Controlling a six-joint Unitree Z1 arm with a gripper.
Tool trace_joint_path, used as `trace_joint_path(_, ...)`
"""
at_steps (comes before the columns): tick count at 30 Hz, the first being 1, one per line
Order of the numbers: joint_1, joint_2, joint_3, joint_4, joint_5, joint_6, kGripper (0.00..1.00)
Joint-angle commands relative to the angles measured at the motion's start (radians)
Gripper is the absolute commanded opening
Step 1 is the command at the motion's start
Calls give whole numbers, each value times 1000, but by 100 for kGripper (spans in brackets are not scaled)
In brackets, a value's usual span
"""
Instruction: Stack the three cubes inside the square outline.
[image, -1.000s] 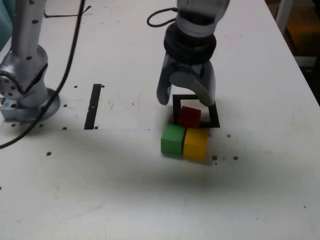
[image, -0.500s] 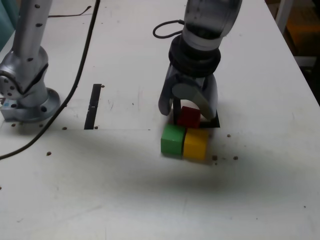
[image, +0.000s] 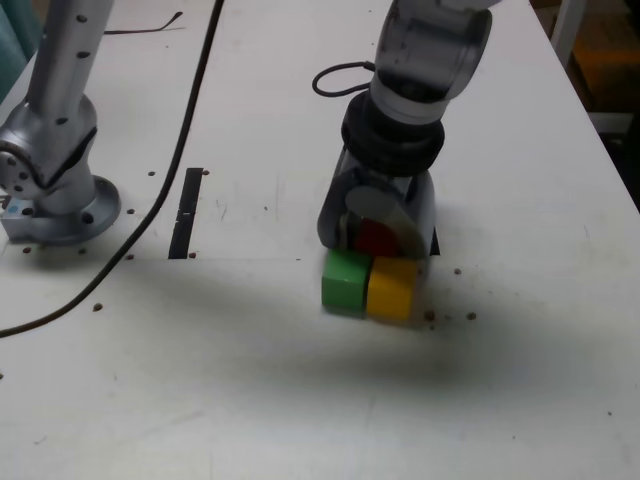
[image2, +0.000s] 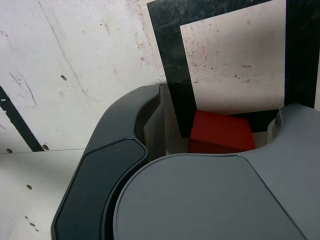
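a straight black strip (image: 186, 213) on a white tabletop (image: 240, 380) dotted with small brown marks (image: 98, 307)

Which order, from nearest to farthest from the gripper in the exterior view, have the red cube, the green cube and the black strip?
1. Red cube: nearest, between the open fingers of the gripper.
2. Green cube: just below the gripper in the exterior view.
3. Black strip: farthest, toward the exterior view's left.
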Motion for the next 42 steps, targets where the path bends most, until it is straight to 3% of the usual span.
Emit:
trace_joint_path(1,-1,2,3,-2,3,1,71)
trace_joint_path(8,-1,2,5,-29,39,1,51)
trace_joint_path(16,0,0,-29,-54,109,1,28)
trace_joint_path(32,73,-24,-66,29,146,1,24)
trace_joint_path(42,121,3,-97,44,75,-13,24)
